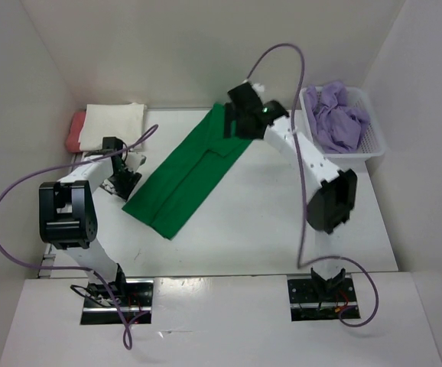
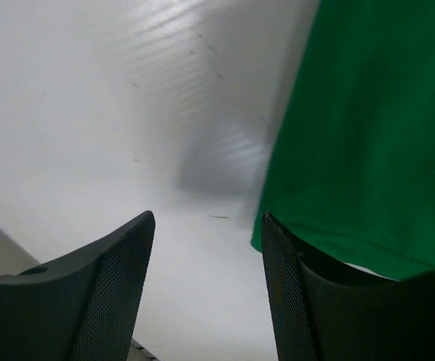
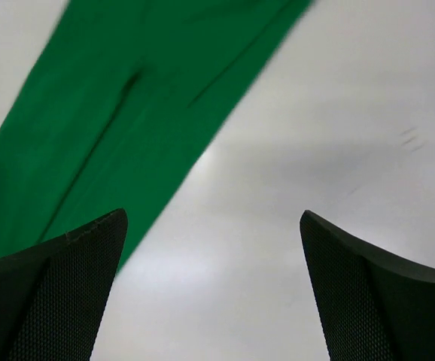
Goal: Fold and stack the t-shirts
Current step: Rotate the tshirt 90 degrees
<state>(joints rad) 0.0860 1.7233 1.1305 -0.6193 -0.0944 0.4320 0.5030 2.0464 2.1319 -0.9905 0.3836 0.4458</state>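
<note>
A bright green t-shirt (image 1: 190,172) lies in a long folded strip slanting across the table. My right gripper (image 1: 234,122) hovers at its far end, open and empty (image 3: 212,216), with the green cloth (image 3: 127,113) to the left of its fingers. My left gripper (image 1: 125,180) sits just off the strip's near-left edge, open over bare table (image 2: 207,218), the green cloth (image 2: 368,128) beside its right finger. A folded cream-white t-shirt (image 1: 112,126) rests on a salmon-red t-shirt (image 1: 73,131) at the back left. A lavender t-shirt (image 1: 337,115) is bunched in the basket.
The white mesh basket (image 1: 374,145) stands at the back right against the wall. White walls close in the table on the left, back and right. Purple cables loop from both arms over the table.
</note>
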